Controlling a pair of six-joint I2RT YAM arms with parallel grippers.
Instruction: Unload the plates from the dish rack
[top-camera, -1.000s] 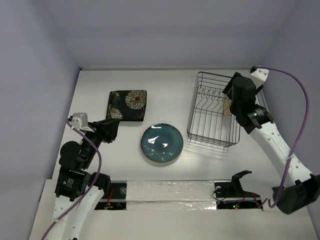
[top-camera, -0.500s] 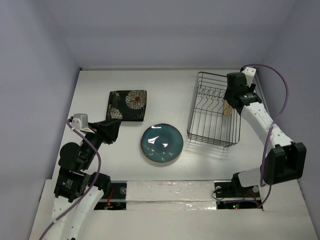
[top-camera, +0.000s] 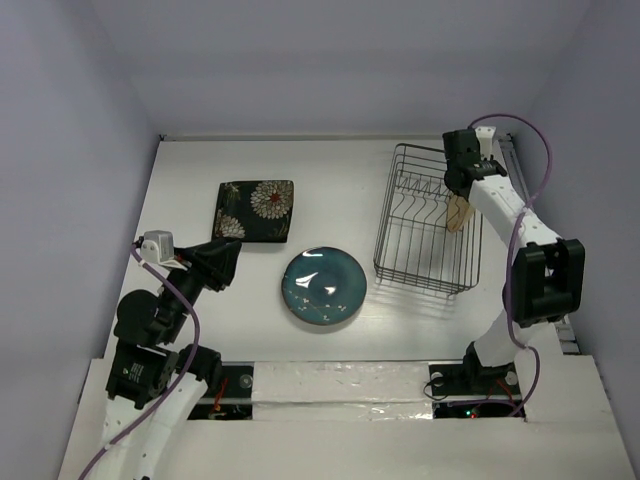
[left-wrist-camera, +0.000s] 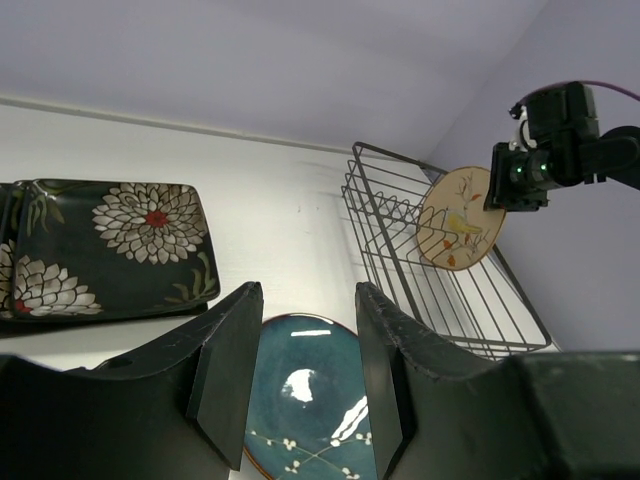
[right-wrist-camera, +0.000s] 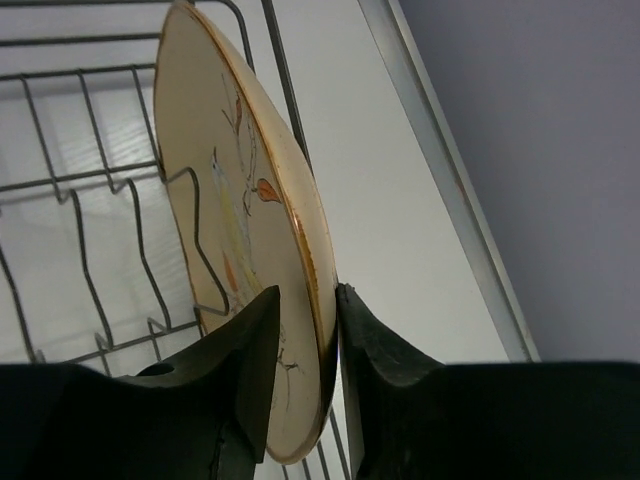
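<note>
The dark wire dish rack (top-camera: 428, 262) stands at the right. The round cream bird plate (top-camera: 458, 212) stands on edge in it, near its right side. My right gripper (top-camera: 457, 186) is shut on this plate's upper rim; in the right wrist view the fingers (right-wrist-camera: 308, 295) pinch the plate (right-wrist-camera: 235, 230) from both faces. The round teal plate (top-camera: 323, 286) lies flat at the table's middle. Two square flowered plates (top-camera: 255, 210) lie stacked at the left. My left gripper (top-camera: 222, 262) is open and empty, raised left of the teal plate (left-wrist-camera: 305, 400).
A metal rail (right-wrist-camera: 440, 150) runs along the table's right edge beside the rack wires (right-wrist-camera: 90, 72). The back wall is close behind the rack. In the left wrist view the rack (left-wrist-camera: 440, 290) and cream plate (left-wrist-camera: 460, 232) show at the right.
My right arm has folded back and upright, and its gripper has shifted left and a little back, at the cream plate. The plate has hardly moved. The left arm is almost still.
</note>
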